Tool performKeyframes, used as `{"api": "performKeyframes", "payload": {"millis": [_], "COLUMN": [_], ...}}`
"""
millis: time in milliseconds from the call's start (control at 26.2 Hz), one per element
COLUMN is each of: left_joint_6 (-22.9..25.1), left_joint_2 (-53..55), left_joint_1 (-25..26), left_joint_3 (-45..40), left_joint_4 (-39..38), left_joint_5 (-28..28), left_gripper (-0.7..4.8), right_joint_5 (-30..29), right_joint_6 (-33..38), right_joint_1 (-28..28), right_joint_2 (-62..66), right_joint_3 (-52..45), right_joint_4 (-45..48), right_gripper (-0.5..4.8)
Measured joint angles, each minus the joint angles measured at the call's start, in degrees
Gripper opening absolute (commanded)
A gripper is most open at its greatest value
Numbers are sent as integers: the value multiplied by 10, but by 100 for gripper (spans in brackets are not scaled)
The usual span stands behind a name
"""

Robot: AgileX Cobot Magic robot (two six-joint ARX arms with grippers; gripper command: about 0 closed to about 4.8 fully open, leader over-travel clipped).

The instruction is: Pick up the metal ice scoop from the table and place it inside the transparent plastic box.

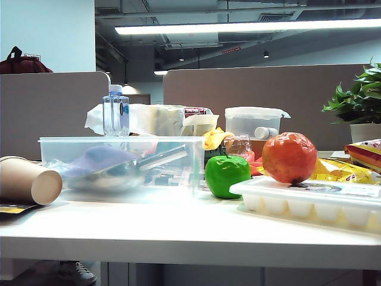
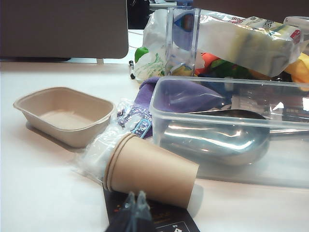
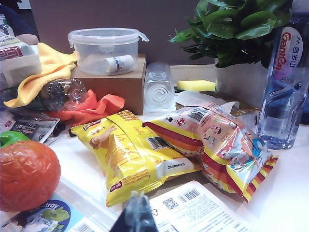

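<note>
The metal ice scoop [image 1: 113, 176] lies inside the transparent plastic box [image 1: 184, 179] at the left of the table, its handle slanting up toward the box's right end. Through the box's near wall [image 2: 289, 164] in the left wrist view I see the shiny scoop bowl [image 2: 217, 140]. My left gripper [image 2: 135, 195] is shut and empty, low over the table in front of a tipped paper cup. My right gripper [image 3: 137, 197] is shut and empty, above a printed label near the snack bags. Neither gripper shows in the exterior view.
A paper cup [image 2: 152, 169] lies on its side just before the box. A beige pulp tray [image 2: 65, 113] sits beside it. A green bell pepper, a white ice cube tray [image 1: 309, 202] carrying a red-orange fruit [image 1: 289, 157], snack bags [image 3: 140, 154] and bottles crowd the right.
</note>
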Motion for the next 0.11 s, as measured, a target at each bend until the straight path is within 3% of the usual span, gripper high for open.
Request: {"api": "performKeyframes", "payload": {"millis": [115], "left_joint_6": [0], "left_joint_2": [0], "left_joint_1": [0], "left_joint_3": [0], "left_joint_4": [0], "left_joint_5": [0], "left_gripper": [-5], "right_joint_5": [0], "right_joint_6": [0], "right_joint_1": [0], "right_joint_2": [0], "right_joint_3": [0], "right_joint_4": [0], "right_gripper": [-4]}}
